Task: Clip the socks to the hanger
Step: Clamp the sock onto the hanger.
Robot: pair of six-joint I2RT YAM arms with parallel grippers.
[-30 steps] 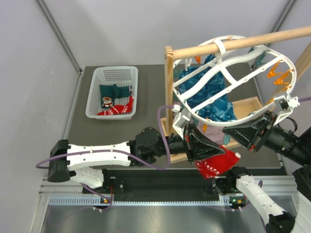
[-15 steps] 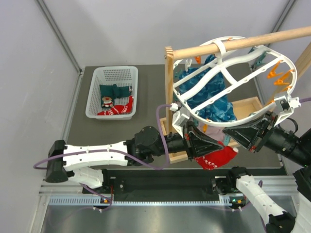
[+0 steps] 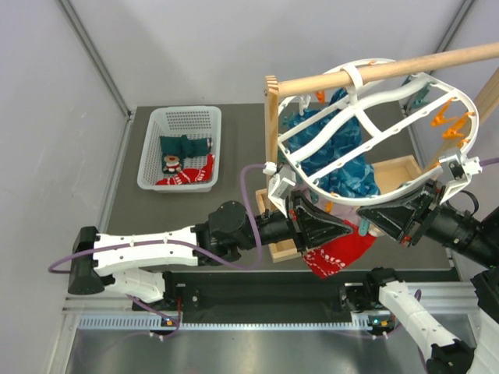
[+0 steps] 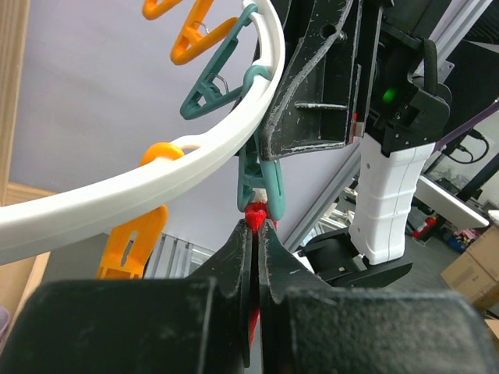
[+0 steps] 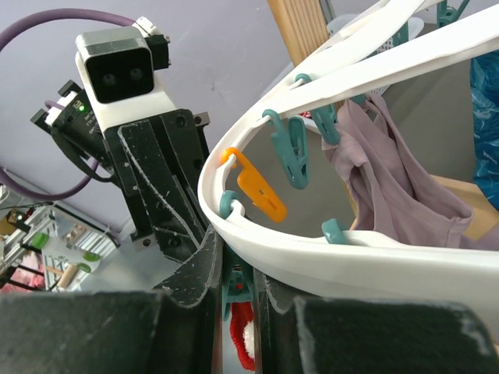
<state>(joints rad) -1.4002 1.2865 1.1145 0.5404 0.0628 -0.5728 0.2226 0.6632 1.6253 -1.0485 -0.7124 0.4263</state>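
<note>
The white oval hanger hangs from a wooden rod and carries orange and teal clips. My left gripper is shut on a red sock and holds its edge up against a teal clip under the near rim; the sock tip shows between its jaws. My right gripper is shut on that teal clip, one finger on each side, just under the rim. The red sock hangs below the clip. More socks lie in the basket.
A white perforated basket at back left holds green and red socks. A teal-blue cloth and a mauve cloth hang on the hanger. The wooden stand's post and tray are right behind both grippers.
My left gripper has moved the red sock only a little, close to the teal clip under the rim. The right gripper has stayed on the clip.
</note>
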